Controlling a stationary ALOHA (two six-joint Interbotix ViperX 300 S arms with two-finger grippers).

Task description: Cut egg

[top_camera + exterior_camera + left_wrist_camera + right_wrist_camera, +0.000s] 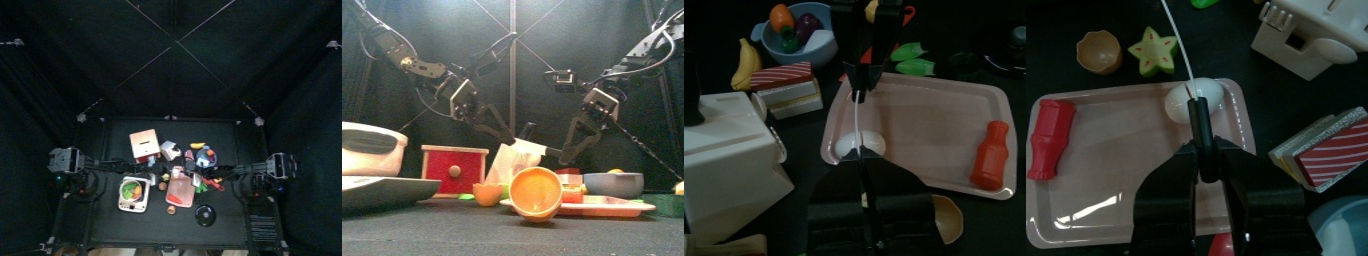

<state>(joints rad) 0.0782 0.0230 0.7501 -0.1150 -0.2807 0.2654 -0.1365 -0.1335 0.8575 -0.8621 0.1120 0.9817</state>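
Egg (pixel 1197 98) sits white and round on the pink tray (pixel 1106 190), near the tray's upper right corner in the right wrist view. The right tool (pixel 1197 95) comes up from the bottom centre, jaws closed to a narrow gap on the dark handle of a white-bladed knife whose tip is in the air above the egg, at the left jaws. A red bottle-shaped toy (pixel 1050 138) lies at the tray's left edge.

In the left wrist view the egg (pixel 859 146) lies at the tray's (pixel 938 120) lower left edge. The left tool's (pixel 862 165) jaws rise at bottom centre, nearly shut at the white blade above the egg; I cannot tell whether they pinch the blade or only flank it.

From the front, both arms slant down toward the middle, and an orange bowl (pixel 536 192) hides the egg.

From above, the tray (pixel 181 192) lies at the desk's (pixel 227 232) centre.

Risks: the round egg may roll or skid off the tray's low rim if the blade presses off-centre. With the left jaws not holding it, it may squirt sideways. The blade could also strike the left jaws, being so close.
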